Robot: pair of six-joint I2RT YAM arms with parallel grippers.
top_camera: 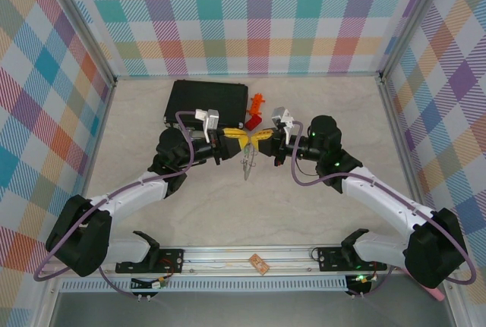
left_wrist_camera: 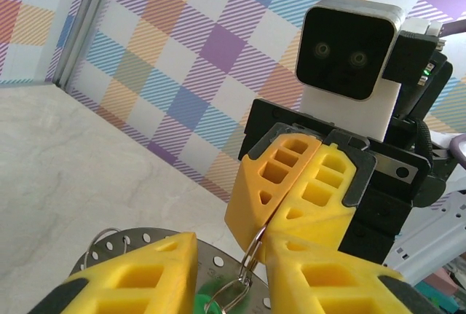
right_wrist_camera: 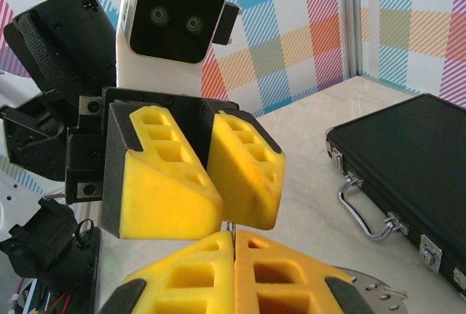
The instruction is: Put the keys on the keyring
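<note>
top: left gripper (top_camera: 237,142) meets right gripper (top_camera: 260,139) mid-table | left wrist: right jaws clamp key (left_wrist_camera: 256,240), left jaws apart, keyring (left_wrist_camera: 127,247) beneath | right wrist: keyring edge lower right | risk: off-line squeeze twists key free

Listed were the keyring (left_wrist_camera: 138,245) of flat grey perforated metal with a dull sheen, the key (left_wrist_camera: 251,256) of thin bright metal, the left gripper's fingers (left_wrist_camera: 145,277) of matt yellow plastic, the case (right_wrist_camera: 415,154) near the keyring in grained matt black with a glossy chrome handle (right_wrist_camera: 349,208), and the smooth pale marbled table (left_wrist_camera: 58,183).
</note>
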